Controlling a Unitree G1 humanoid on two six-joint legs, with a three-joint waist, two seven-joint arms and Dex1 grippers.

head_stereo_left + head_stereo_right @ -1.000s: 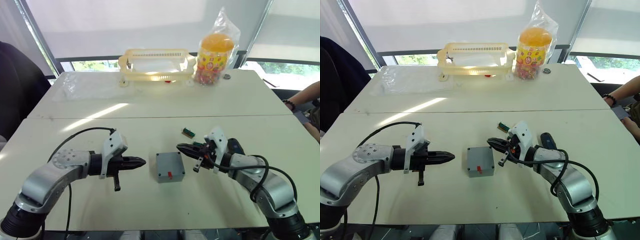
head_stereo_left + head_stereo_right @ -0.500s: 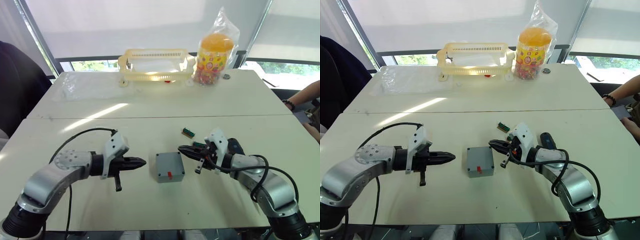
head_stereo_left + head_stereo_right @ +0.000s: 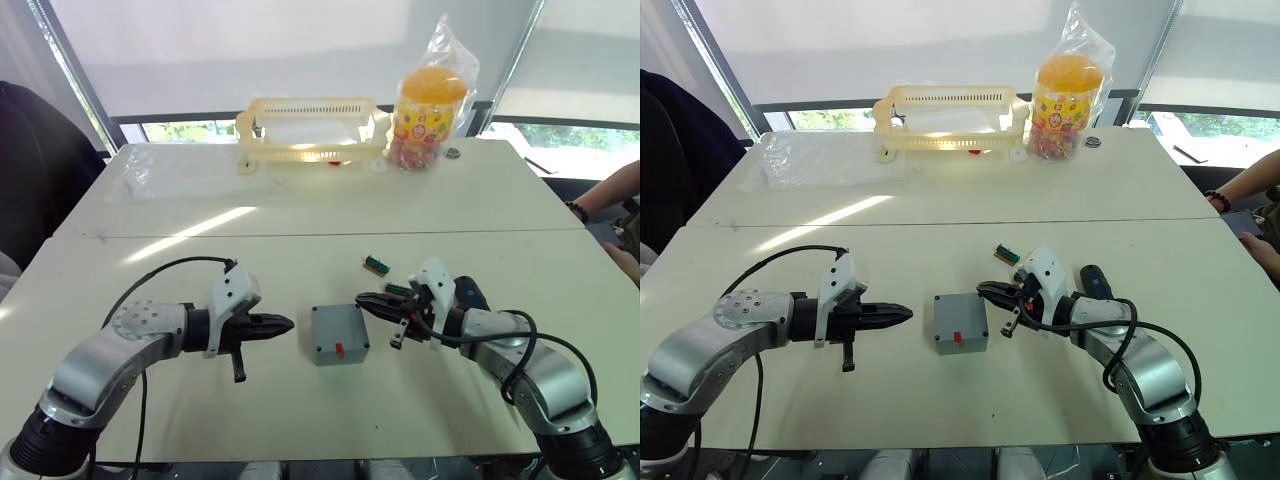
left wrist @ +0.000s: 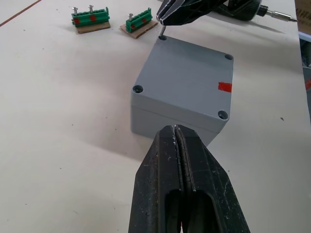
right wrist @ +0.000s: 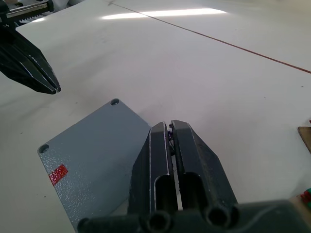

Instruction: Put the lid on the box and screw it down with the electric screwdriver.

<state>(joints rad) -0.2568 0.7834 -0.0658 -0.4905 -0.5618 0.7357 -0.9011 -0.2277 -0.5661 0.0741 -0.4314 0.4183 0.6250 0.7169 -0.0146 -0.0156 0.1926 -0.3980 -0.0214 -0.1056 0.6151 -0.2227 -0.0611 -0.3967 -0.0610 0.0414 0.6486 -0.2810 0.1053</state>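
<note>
The left gripper (image 3: 284, 323) hangs closed and empty beside the lidded box (image 3: 339, 333) mid-counter (image 3: 300, 250), while the right gripper (image 4: 164, 17) pinches a small screw (image 4: 163, 37) over the lid's (image 4: 184, 82) corner hole, where a slight tilt could drop it, the electric screwdriver (image 4: 252, 8) lying behind.
</note>
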